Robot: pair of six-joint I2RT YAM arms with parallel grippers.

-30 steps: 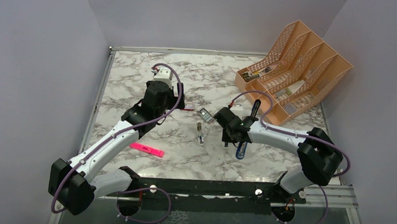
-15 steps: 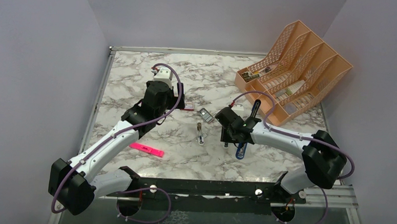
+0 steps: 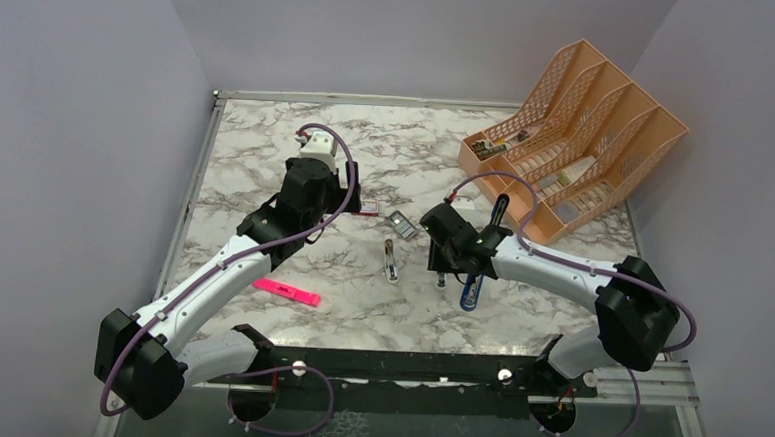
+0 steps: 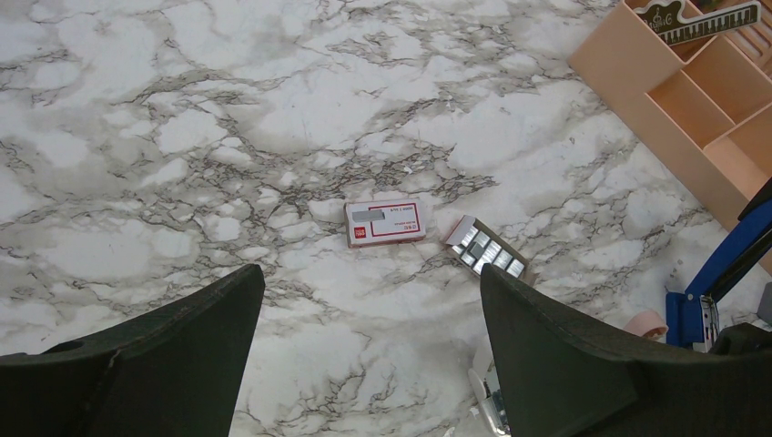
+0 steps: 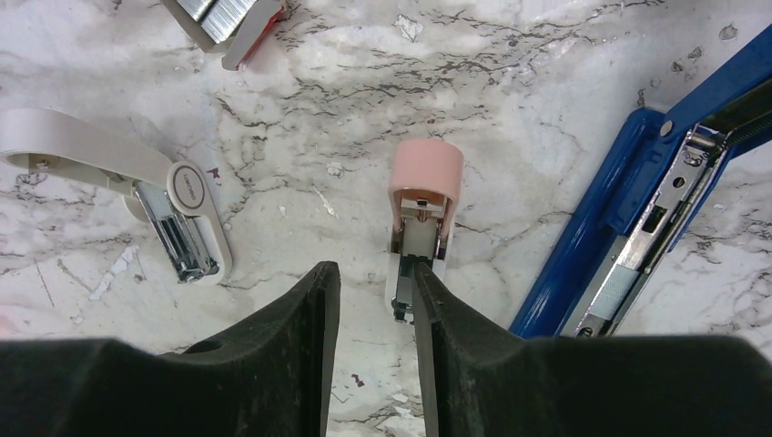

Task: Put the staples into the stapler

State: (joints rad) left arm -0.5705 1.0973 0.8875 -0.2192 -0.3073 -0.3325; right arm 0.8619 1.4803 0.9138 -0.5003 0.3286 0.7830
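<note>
Several grey-silver staple blocks (image 4: 487,248) lie in a small open tray beside the red-and-white box (image 4: 385,222); the tray also shows in the top view (image 3: 400,224) and at the top of the right wrist view (image 5: 223,11). A small pink stapler (image 5: 425,182) lies open on the marble. My right gripper (image 5: 375,284) is open by a narrow gap and empty, with its right finger (image 5: 428,319) at the pink stapler's near end. My left gripper (image 4: 371,273) is wide open and empty, hovering short of the box.
An open white stapler (image 5: 182,218) lies left of the pink one and an open blue stapler (image 5: 637,228) lies right of it. A pink highlighter (image 3: 286,291) lies near the left arm. An orange file organizer (image 3: 578,138) stands at the back right.
My right gripper has risen slightly and shifted a little away from the arm bases, over the pink stapler. The left arm has not moved.
</note>
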